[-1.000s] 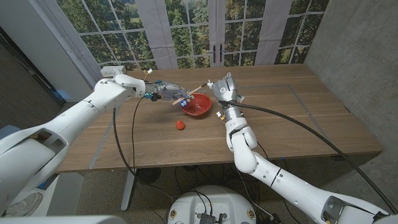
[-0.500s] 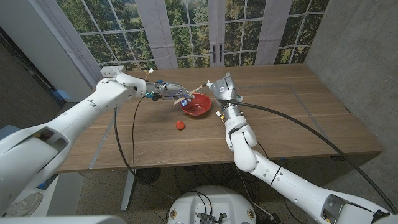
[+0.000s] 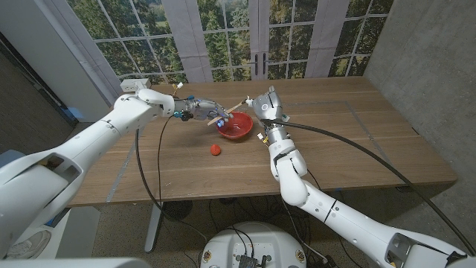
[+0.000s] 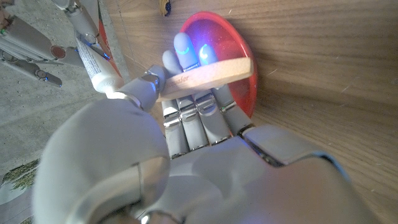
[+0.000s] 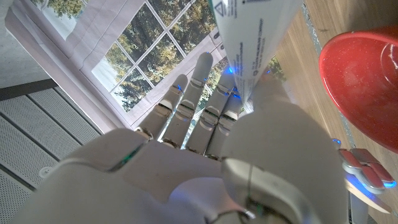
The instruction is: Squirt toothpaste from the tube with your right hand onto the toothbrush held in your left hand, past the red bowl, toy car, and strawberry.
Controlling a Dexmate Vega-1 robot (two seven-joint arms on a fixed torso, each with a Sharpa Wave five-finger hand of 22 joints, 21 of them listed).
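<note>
Wooden planks of the table (image 3: 349, 141) take up most of what we see from the head camera, running back to a wall of tall windows (image 3: 223, 37) with trees behind them. On the far half of the boards sits the red bowl (image 3: 234, 126), and a strawberry (image 3: 215, 150) lies nearer to us, apart from the bowl. A bit of blue just beside the bowl's left rim is the light on our left hand's fingers; we cannot make out the toy car.

Our left arm reaches in over the table to the left hand (image 3: 197, 109), which hangs just left of the bowl. In the left wrist view its fingers (image 4: 186, 53) are closed around the wooden handle of the toothbrush (image 4: 208, 71), with the bowl right behind them. From the head camera the brush slants up and over the bowl toward the other hand; we cannot see its bristles clearly.

Our right hand (image 3: 266, 106) is raised at the bowl's right side. In the right wrist view its fingers (image 5: 199, 93) are wrapped on the white toothpaste tube (image 5: 252, 31), and the bowl's rim shows beside it. In the left wrist view the tube points toward the brush; whether they touch we cannot tell.
</note>
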